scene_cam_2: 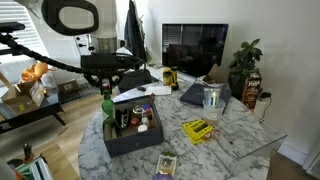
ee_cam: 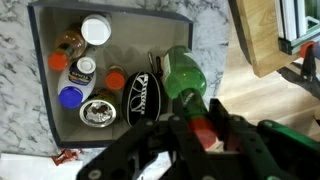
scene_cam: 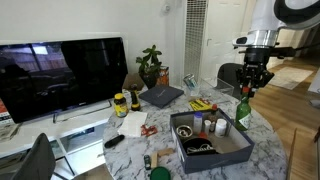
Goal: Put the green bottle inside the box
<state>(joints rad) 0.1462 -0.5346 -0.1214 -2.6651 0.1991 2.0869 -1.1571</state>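
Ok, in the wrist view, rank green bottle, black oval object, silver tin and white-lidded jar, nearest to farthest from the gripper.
1. Tall translucent green bottle, held in the gripper, at the dark grey box's right edge.
2. Black oval object, just left of it.
3. Round silver tin, box's lower left.
4. White-lidded jar, box's upper left.

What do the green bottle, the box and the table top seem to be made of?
The green bottle: probably glossy plastic or glass; translucent, with a bright highlight. The box: matte dark grey, perhaps plastic or stiff card; no shine. The table: marble-look, white with grey veins.
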